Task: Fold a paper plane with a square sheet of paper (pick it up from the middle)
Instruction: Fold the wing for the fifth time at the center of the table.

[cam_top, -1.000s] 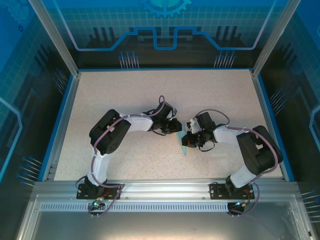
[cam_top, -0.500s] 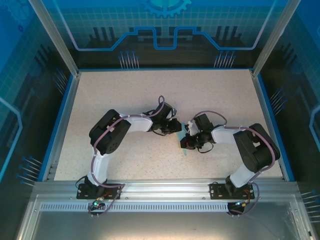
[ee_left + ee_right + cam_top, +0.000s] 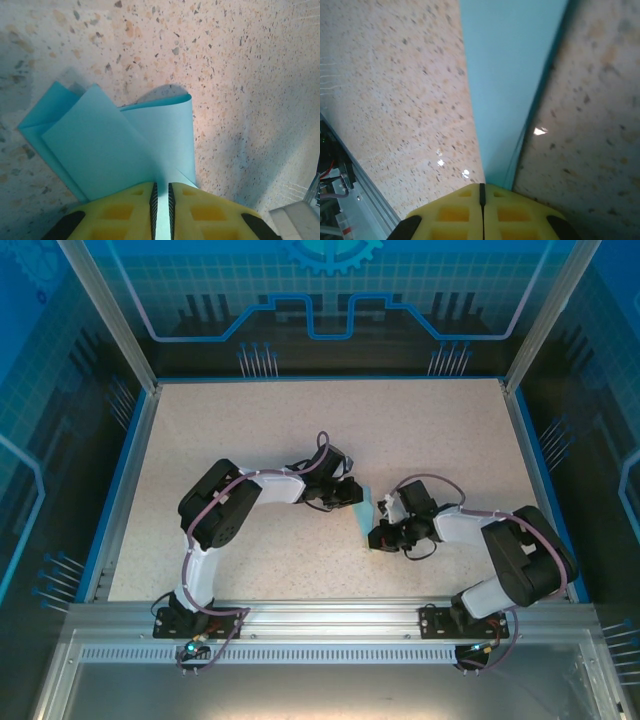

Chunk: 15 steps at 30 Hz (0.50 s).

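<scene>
The half-folded light-blue paper (image 3: pixel 120 145) is sitting mid-table (image 3: pixel 300 430), stretched between both arms. The left gripper (image 3: pixel 160 192) is pinching its layered end in near-closed jaws, and the right gripper (image 3: pixel 481 189) is clamping the narrow opposite end, fully closed. A fold is seemingly being creased; next comes pressing it flat without tearing.

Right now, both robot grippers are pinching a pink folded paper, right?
Not quite. The paper is light blue, not pink, as the left wrist view shows. The left gripper and the right gripper are both pinching it.
</scene>
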Available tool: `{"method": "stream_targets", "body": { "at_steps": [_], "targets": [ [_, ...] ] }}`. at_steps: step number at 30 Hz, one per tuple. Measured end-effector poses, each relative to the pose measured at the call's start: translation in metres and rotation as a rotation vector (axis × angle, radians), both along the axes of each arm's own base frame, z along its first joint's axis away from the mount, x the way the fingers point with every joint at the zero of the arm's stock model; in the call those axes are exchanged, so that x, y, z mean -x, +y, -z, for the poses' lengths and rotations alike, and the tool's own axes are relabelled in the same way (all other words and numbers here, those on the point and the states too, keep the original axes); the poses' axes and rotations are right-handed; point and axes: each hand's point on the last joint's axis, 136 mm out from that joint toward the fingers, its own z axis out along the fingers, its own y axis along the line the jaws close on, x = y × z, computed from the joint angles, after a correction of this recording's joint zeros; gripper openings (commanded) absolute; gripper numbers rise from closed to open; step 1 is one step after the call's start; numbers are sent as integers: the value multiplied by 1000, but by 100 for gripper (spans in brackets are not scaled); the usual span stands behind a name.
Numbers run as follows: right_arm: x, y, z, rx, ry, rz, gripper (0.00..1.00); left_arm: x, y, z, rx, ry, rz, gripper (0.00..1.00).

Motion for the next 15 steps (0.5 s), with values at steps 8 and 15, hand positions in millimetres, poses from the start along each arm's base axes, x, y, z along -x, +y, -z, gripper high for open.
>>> {"method": "stream_targets", "body": {
  "at_steps": [8, 15],
  "targets": [
    [2, -3, -1, 2, -11, 30, 4, 0, 0, 0, 0, 0, 0, 19],
    [23, -19, 0, 58, 14, 56, 6, 0, 0, -1, 0, -1, 0, 20]
  ]
}}
